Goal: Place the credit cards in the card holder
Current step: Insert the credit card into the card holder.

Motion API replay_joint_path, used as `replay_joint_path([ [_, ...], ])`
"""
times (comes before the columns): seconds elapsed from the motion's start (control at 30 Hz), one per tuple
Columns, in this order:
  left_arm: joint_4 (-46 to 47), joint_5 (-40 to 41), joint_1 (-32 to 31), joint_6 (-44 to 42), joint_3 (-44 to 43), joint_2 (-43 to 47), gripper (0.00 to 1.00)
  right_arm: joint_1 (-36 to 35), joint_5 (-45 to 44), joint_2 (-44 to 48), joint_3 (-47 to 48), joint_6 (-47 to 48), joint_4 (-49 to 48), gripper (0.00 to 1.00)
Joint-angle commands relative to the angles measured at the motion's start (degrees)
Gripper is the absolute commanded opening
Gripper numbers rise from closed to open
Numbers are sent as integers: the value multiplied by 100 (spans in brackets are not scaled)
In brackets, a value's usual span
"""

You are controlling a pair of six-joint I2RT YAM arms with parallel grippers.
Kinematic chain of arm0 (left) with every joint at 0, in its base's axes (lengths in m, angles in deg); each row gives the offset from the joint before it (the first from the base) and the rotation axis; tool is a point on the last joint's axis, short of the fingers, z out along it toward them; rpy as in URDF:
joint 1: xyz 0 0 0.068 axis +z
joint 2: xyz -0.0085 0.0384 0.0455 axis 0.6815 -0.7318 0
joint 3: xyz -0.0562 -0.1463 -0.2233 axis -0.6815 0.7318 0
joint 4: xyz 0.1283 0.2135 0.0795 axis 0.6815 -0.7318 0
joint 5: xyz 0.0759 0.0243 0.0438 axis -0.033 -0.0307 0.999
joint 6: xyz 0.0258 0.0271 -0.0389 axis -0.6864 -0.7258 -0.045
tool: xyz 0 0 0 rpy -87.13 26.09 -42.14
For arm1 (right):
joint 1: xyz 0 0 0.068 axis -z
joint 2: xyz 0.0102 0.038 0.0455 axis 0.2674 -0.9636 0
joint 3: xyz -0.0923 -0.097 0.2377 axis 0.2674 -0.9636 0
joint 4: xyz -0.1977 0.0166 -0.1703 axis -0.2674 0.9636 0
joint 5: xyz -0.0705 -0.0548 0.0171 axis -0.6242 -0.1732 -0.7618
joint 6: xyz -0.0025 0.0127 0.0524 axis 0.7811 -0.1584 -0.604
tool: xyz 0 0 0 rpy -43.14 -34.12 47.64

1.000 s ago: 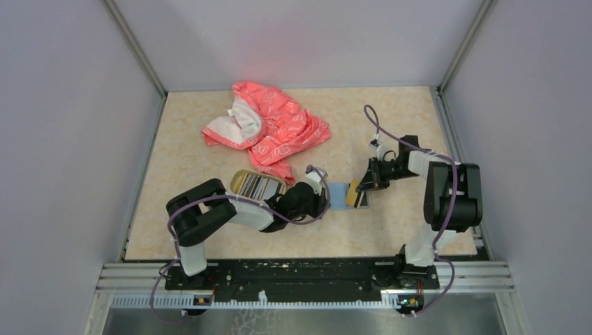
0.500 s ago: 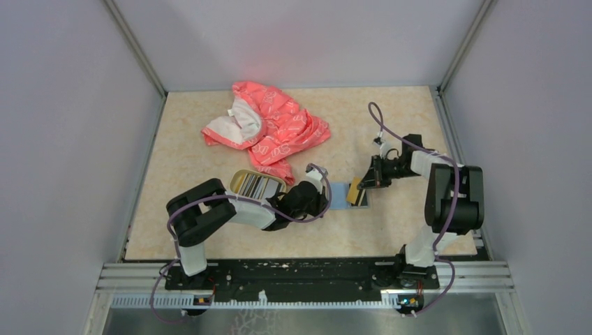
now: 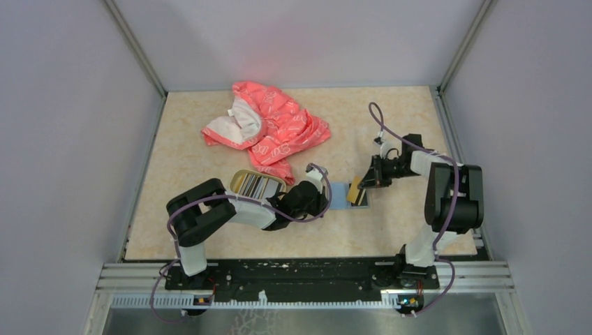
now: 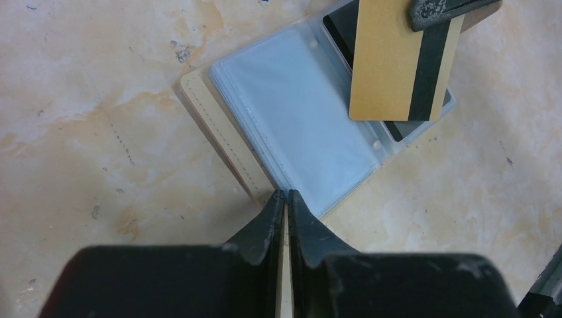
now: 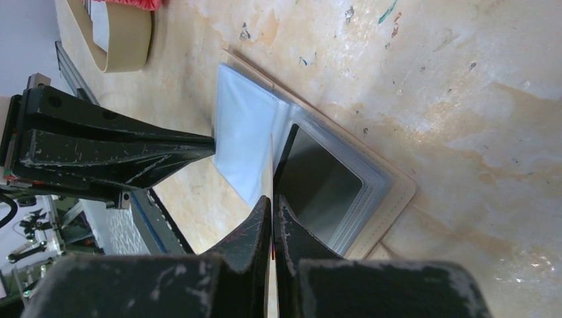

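Observation:
The card holder [image 3: 338, 197] lies open on the table, blue-grey clear sleeves up, tan cover beneath [image 4: 298, 126]. A dark card [image 5: 318, 185] sits in its right sleeve. My left gripper [image 4: 285, 197] is shut on the holder's near left corner, the tan cover edge between its jaws. My right gripper [image 5: 274, 199] is shut on a golden-tan credit card [image 4: 388, 66] with a dark stripe. It holds the card tilted just above the holder's right half. More striped cards lie in the oval dish [image 3: 257, 185], partly hidden by my left arm.
The pink-red patterned cloth [image 3: 269, 129] lies bunched at the back, just behind the dish. The dish rim [image 5: 119, 46] is left of the holder. The two grippers [image 3: 327, 197] [image 3: 366, 183] face each other across the holder. Enclosure walls stand on three sides.
Over the last second my right gripper drew slightly back and to the right with the golden card. It has moved only slightly over the last half second. The left arm has not moved.

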Motion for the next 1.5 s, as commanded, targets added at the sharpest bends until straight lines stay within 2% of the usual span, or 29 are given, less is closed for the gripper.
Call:
replay_joint_path([
  [0.0,-332,27,4,10,-22,-202,10,52,8,-188,86,15,-114,0],
  [0.5,-321,-32,-1,-16,-42,-189,9,-132,-15,-412,145,193,79,0],
  [0.7,-352,-49,6,-26,-82,-211,9,-141,350,-409,208,280,144,0],
  [1.1,-376,-37,14,-30,-72,-205,8,58,147,705,-158,-499,-972,0],
  [1.47,-376,-89,19,-27,-72,-204,8,61,290,280,-147,-459,-920,0],
])
